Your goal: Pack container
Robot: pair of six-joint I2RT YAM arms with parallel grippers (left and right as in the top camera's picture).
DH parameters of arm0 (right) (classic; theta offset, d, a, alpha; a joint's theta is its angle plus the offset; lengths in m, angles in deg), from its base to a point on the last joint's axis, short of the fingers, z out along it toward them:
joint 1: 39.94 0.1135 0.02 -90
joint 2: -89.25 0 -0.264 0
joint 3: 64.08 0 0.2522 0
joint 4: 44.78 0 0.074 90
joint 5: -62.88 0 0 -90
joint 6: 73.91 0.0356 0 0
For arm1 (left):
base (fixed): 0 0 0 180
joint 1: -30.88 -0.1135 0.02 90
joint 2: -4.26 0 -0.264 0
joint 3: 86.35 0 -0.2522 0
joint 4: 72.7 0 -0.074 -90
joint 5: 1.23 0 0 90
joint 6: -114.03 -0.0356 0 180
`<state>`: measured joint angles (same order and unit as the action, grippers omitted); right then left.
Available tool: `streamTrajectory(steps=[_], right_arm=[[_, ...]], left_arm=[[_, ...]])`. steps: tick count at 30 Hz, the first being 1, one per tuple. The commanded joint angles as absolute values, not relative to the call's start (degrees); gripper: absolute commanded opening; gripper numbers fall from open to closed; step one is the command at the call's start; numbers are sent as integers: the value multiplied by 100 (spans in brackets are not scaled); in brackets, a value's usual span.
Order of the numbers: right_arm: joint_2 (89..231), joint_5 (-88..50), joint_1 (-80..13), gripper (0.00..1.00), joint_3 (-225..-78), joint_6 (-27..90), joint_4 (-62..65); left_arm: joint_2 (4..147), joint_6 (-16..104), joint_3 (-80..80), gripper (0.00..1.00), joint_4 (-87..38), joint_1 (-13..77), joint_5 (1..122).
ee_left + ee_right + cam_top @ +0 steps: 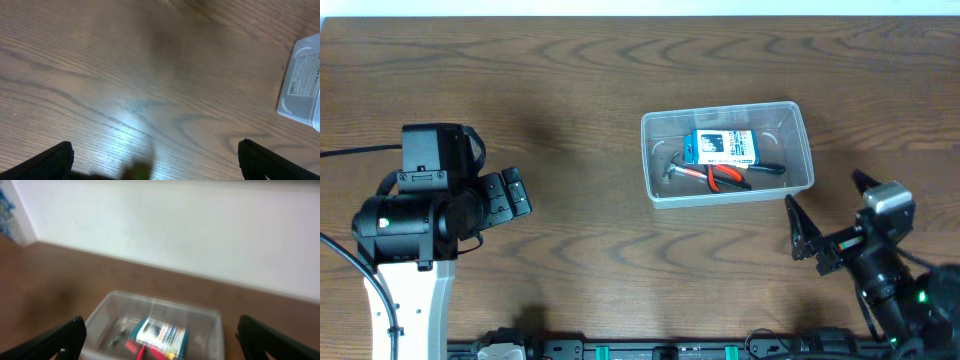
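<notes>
Container (661,150) long axis runs left-right

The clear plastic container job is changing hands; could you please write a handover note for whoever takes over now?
Clear rectangular plastic container: upright, holding a blue-and-white box and red-and-black-handled tools.
Left hand: open, empty, well to its left.
Right hand: open, empty, off its near right corner.
Done: those items are in.
Left: no other loose item or lid in view; probably just a check.
</notes>
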<state>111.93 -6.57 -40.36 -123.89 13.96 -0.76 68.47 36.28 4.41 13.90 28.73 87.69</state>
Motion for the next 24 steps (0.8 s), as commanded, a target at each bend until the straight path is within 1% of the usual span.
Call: streamTrajectory(steps=[1,7,12,22,24], right_arm=[[10662,-901,-4080,99,-11792,1328,-670],[9586,-1271,-4085,99,-10358,1324,-2207],[9064,-1544,-4089,99,-9416,1322,-3555],[8957,-1778,-4089,99,-7901,1322,-6176],[8957,-1833,-4089,99,-7816,1276,-6296]], left_arm=[[6862,3702,368,98,1388,2855,8793],[6862,3702,368,98,1388,2855,8793],[6862,3702,368,98,1388,2855,8795],[6862,3702,368,98,1390,2855,8795],[6862,3702,368,98,1388,2855,8793]])
